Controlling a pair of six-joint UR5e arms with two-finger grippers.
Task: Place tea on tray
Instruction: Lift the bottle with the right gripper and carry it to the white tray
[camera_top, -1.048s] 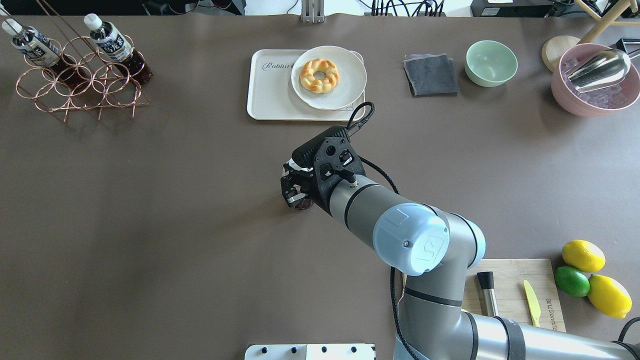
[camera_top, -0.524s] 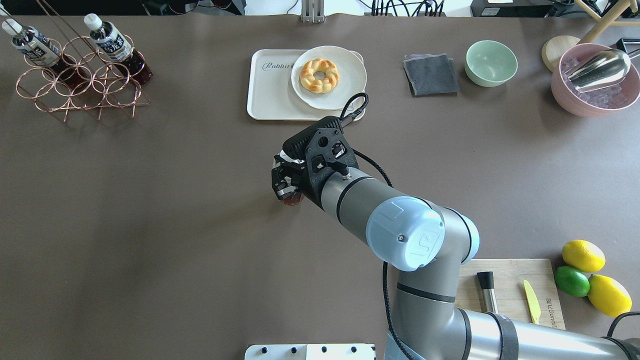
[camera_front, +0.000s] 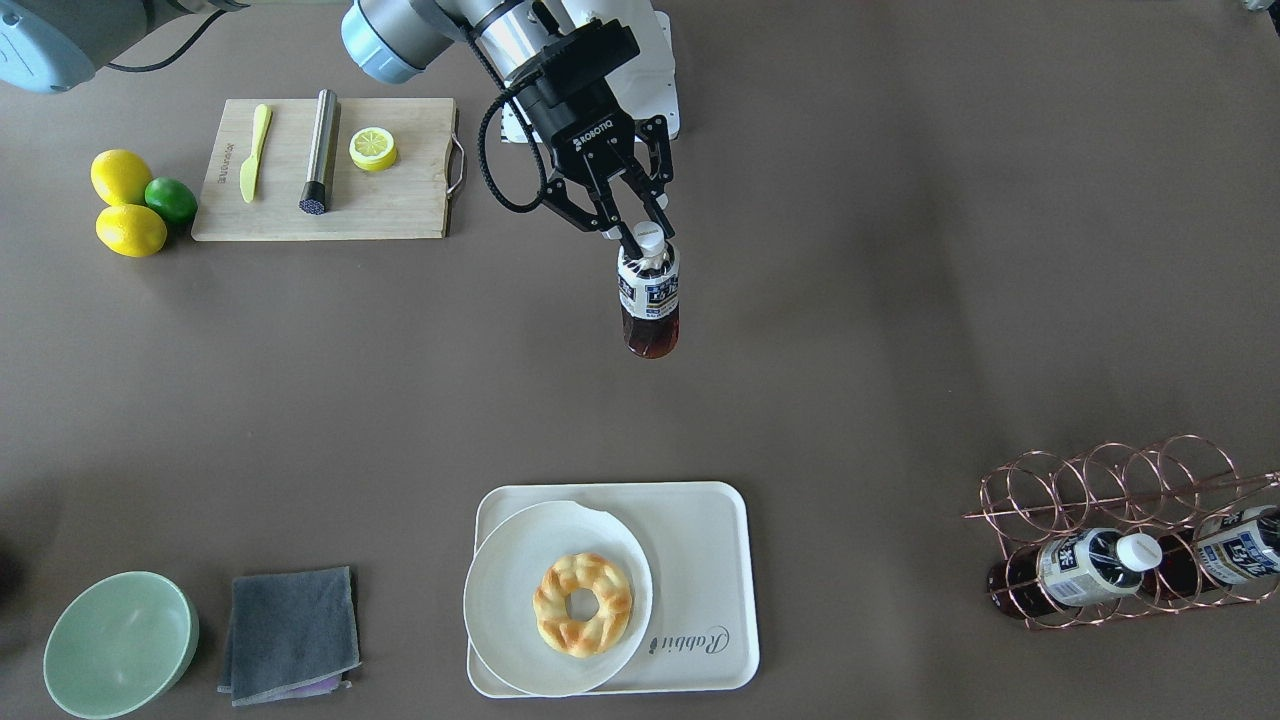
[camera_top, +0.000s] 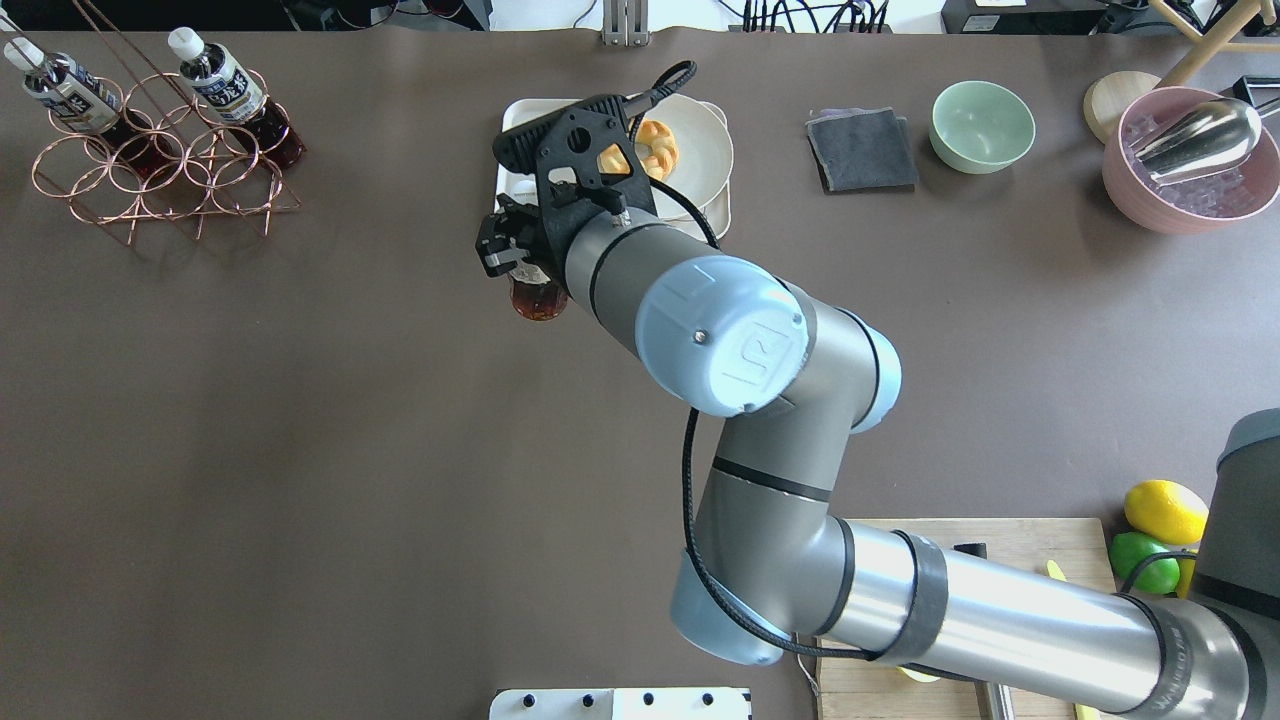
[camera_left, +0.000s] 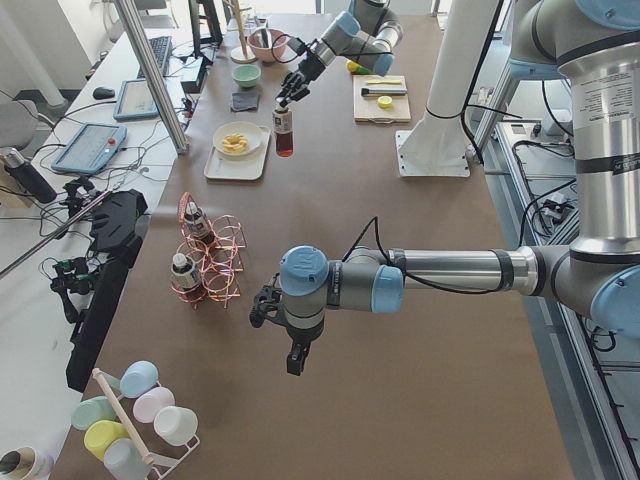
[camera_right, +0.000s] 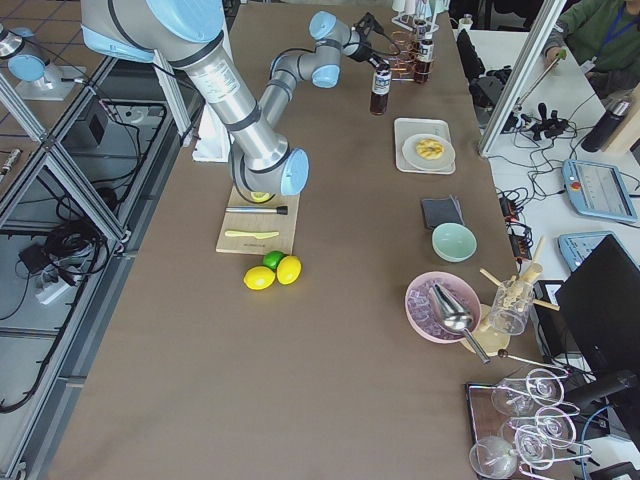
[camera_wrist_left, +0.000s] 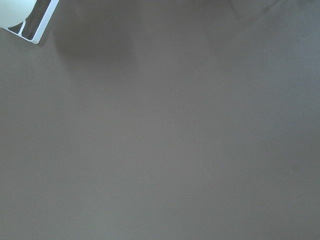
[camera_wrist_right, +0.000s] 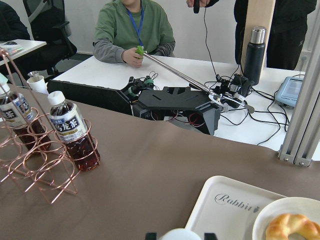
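Note:
My right gripper (camera_front: 645, 240) is shut on the white cap and neck of a tea bottle (camera_front: 649, 300), which hangs upright below it over the bare table. In the overhead view the bottle (camera_top: 537, 298) is just in front of the near left corner of the cream tray (camera_top: 722, 215). The tray (camera_front: 700, 530) holds a round white plate (camera_front: 500, 610) with a braided pastry (camera_front: 583, 603); its left part is bare. My left gripper (camera_left: 290, 350) shows only in the exterior left view, low over bare table; it is open.
A copper wire rack (camera_top: 160, 150) with two more tea bottles stands at the far left. A grey cloth (camera_top: 862, 150), a green bowl (camera_top: 982, 125) and a pink bowl (camera_top: 1190, 165) are right of the tray. A cutting board (camera_front: 325, 170) and lemons (camera_front: 125, 200) lie near the robot.
My right arm has carried the bottle away from the table's middle, forward and to the left, up to the tray's near left corner. The gripper has stayed shut on the bottle.

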